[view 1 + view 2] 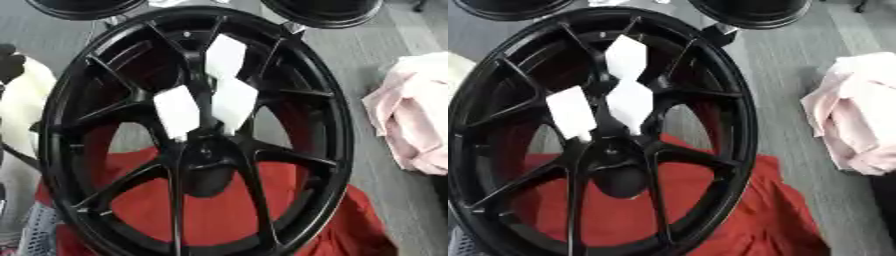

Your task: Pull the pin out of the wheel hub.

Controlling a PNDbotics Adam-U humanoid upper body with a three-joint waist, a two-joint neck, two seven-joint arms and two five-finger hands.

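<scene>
A large black wheel rim (337, 125) with thin spokes fills both views, standing tilted over a red cloth (219, 210). Its hub (206, 150) sits just below the middle, where the spokes meet. Three white cubes lie on the spokes above the hub: one high up (226, 55), one at the middle right (236, 102) and one at the left (178, 110). I cannot make out a pin in the hub. Neither of my hands shows in either view.
A pink cloth (859, 120) lies bunched on the grey floor to the right. Two more black round objects (83, 7) (324, 12) stand at the far edge. A cream-coloured object (31, 100) with a black part sits at the left.
</scene>
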